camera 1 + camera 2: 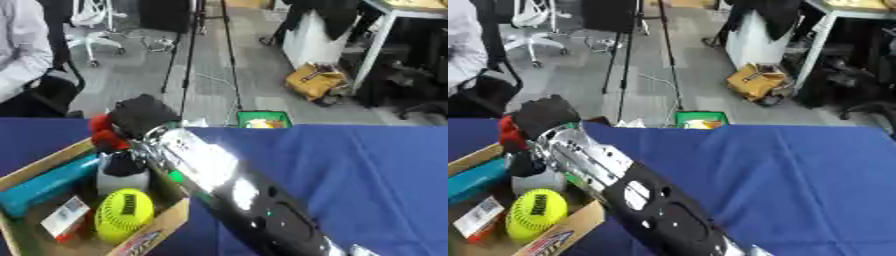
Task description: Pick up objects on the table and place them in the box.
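An open cardboard box point(166, 220) stands at the table's lower left. Inside it lie a teal tube point(48, 187), a yellow softball point(124, 214), a small red and white packet point(66, 217) and a whitish object. My right arm reaches from the bottom edge diagonally up over the box. Its silver hand point(140, 117) hovers above the box's far corner, fingers curled on a red object point(102, 132) that is partly hidden behind the hand. No left hand shows.
The blue tablecloth point(350, 165) covers the table to the right of the box. Beyond the far edge sit a green bin point(262, 120), a yellow bag point(315, 80), tripod legs and a seated person at the far left.
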Tool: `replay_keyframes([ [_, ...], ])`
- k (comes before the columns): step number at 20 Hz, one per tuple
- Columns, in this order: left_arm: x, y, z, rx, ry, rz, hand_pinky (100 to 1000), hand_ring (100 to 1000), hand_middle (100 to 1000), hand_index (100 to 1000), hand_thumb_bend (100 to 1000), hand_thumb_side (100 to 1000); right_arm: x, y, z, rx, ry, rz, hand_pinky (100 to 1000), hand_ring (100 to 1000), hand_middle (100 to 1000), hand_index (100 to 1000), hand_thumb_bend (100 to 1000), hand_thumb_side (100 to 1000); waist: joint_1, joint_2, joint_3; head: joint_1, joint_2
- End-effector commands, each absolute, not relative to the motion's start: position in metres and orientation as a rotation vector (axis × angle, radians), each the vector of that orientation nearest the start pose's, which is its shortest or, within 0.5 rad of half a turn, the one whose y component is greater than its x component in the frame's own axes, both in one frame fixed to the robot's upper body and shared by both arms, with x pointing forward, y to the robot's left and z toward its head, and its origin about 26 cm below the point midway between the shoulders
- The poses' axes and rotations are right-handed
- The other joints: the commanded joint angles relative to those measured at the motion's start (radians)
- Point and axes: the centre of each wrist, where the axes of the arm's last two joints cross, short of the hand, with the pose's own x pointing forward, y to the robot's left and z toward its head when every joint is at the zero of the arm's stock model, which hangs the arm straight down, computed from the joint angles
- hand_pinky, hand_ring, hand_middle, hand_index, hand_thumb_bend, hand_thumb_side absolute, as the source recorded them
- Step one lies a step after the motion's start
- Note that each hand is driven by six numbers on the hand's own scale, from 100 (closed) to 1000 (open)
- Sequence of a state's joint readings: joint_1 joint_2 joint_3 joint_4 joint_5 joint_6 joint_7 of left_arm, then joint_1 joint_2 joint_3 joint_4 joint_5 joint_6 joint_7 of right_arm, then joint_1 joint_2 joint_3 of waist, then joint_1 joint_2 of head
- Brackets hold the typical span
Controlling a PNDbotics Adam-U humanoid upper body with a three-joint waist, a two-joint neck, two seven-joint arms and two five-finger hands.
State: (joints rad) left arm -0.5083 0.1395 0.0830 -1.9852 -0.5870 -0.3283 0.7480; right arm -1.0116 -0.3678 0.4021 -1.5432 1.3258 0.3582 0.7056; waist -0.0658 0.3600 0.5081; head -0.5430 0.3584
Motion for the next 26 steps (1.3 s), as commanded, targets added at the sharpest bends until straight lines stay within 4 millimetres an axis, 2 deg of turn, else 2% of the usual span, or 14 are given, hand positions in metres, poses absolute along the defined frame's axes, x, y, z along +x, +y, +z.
replay_keyframes([
  [1, 0.314, 0.226, 0.257, -0.869, 3.005, -0.536, 858, 798, 845, 821, 100, 807, 0.388, -0.113, 0.307, -1.414, -1.388, 1.463, 1000, 854, 454, 591, 100, 628, 0.006, -0.014, 0.012, -0.022, -0.013],
  [8, 0.315, 0.222, 0.262, -0.834, 2.983, -0.565, 857, 797, 842, 822, 100, 808, 0.403, -0.110, 0.293, -1.411, -1.388, 1.481, 1000, 858, 460, 596, 100, 641, 0.004, -0.005, 0.040, -0.053, -0.027],
  [14, 0.315, 0.223, 0.262, -0.833, 2.974, -0.570, 856, 796, 839, 822, 100, 805, 0.410, -0.114, 0.286, -1.398, -1.411, 1.487, 1000, 867, 491, 627, 100, 658, 0.004, -0.004, 0.040, -0.053, -0.031],
  [15, 0.315, 0.223, 0.263, -0.834, 2.973, -0.571, 856, 796, 839, 822, 100, 806, 0.410, -0.114, 0.285, -1.394, -1.414, 1.489, 1000, 880, 519, 652, 100, 704, 0.004, -0.004, 0.039, -0.053, -0.031],
  [18, 0.315, 0.223, 0.263, -0.835, 2.971, -0.573, 856, 795, 839, 822, 100, 806, 0.411, -0.117, 0.285, -1.379, -1.417, 1.500, 1000, 893, 545, 671, 100, 733, 0.006, -0.003, 0.038, -0.054, -0.030],
  [20, 0.315, 0.224, 0.262, -0.838, 2.970, -0.574, 856, 796, 839, 822, 100, 806, 0.411, -0.118, 0.285, -1.364, -1.406, 1.516, 1000, 911, 576, 697, 100, 792, 0.008, -0.003, 0.036, -0.053, -0.030],
  [21, 0.315, 0.224, 0.262, -0.839, 2.970, -0.574, 855, 795, 839, 822, 100, 806, 0.411, -0.119, 0.286, -1.356, -1.400, 1.523, 1000, 925, 610, 728, 100, 874, 0.008, -0.004, 0.035, -0.053, -0.030],
  [22, 0.315, 0.224, 0.262, -0.839, 2.970, -0.574, 855, 795, 839, 822, 100, 806, 0.410, -0.119, 0.287, -1.345, -1.394, 1.531, 1000, 925, 610, 728, 100, 874, 0.009, -0.004, 0.034, -0.053, -0.030],
  [23, 0.315, 0.224, 0.262, -0.839, 2.970, -0.574, 855, 795, 839, 823, 100, 807, 0.410, -0.120, 0.288, -1.337, -1.389, 1.537, 1000, 939, 650, 763, 100, 964, 0.009, -0.004, 0.033, -0.053, -0.031],
  [26, 0.315, 0.224, 0.262, -0.841, 2.970, -0.575, 855, 795, 839, 823, 100, 807, 0.408, -0.121, 0.290, -1.308, -1.368, 1.563, 1000, 946, 661, 776, 100, 976, 0.010, -0.004, 0.032, -0.054, -0.029],
])
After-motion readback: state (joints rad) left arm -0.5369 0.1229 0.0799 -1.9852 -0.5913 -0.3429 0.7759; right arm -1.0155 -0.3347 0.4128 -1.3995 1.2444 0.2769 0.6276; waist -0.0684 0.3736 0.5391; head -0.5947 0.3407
